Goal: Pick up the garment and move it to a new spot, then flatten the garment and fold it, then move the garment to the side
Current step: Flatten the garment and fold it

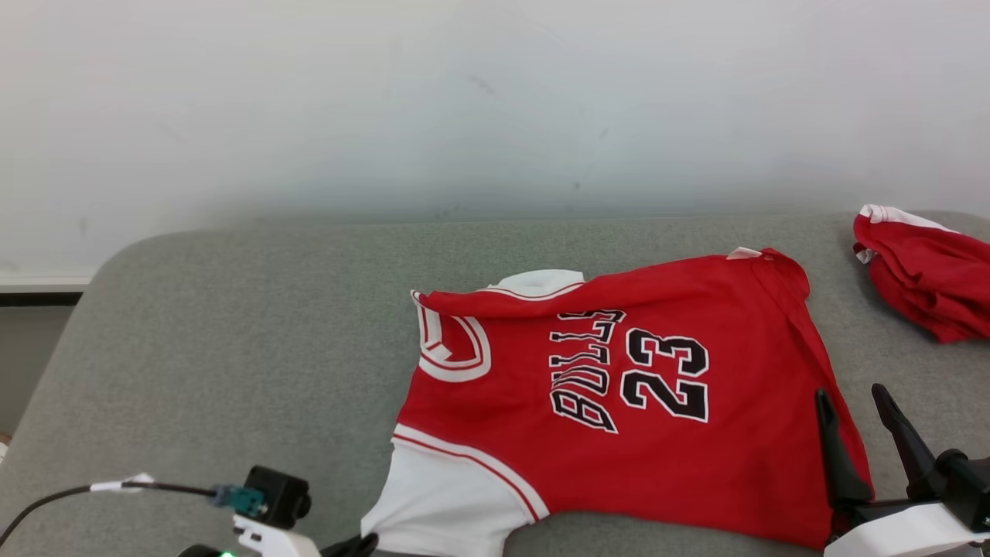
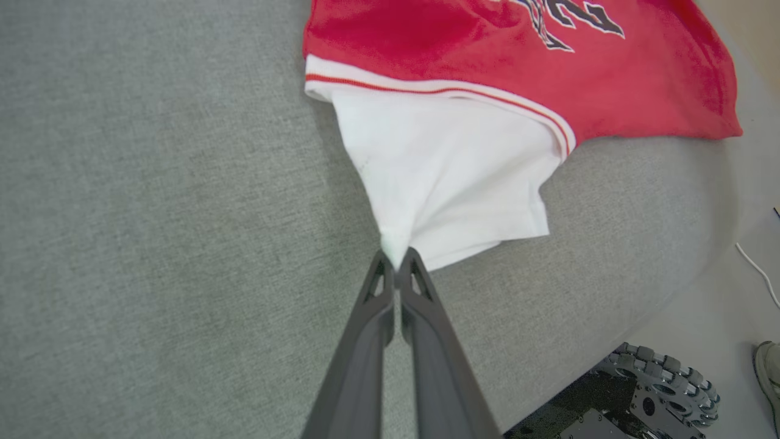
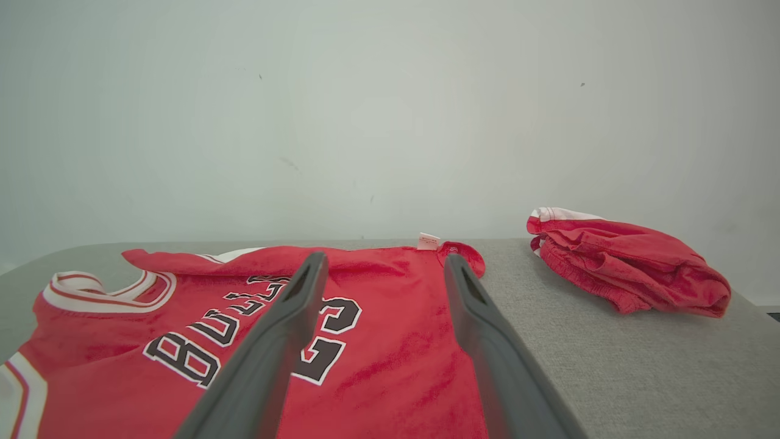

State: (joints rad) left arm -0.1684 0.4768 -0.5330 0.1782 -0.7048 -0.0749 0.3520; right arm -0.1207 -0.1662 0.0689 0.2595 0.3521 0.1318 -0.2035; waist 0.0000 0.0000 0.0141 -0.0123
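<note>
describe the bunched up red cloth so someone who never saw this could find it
On the grey fabric-covered table, look to the far right corner, beyond the flat red jersey printed BULLS 23. The crumpled red cloth with white trim lies there, apart from the jersey: heaped, and showing no lettering.

I noted a grey fabric-covered surface (image 1: 232, 348) with rounded corners. The red jersey (image 1: 742, 456) lay spread on it, from centre toward 4 o'clock, its white sleeve (image 1: 448, 503) at 6 o'clock near the front edge. A bunched red garment (image 1: 924, 282) lay well apart at 2 o'clock.
</note>
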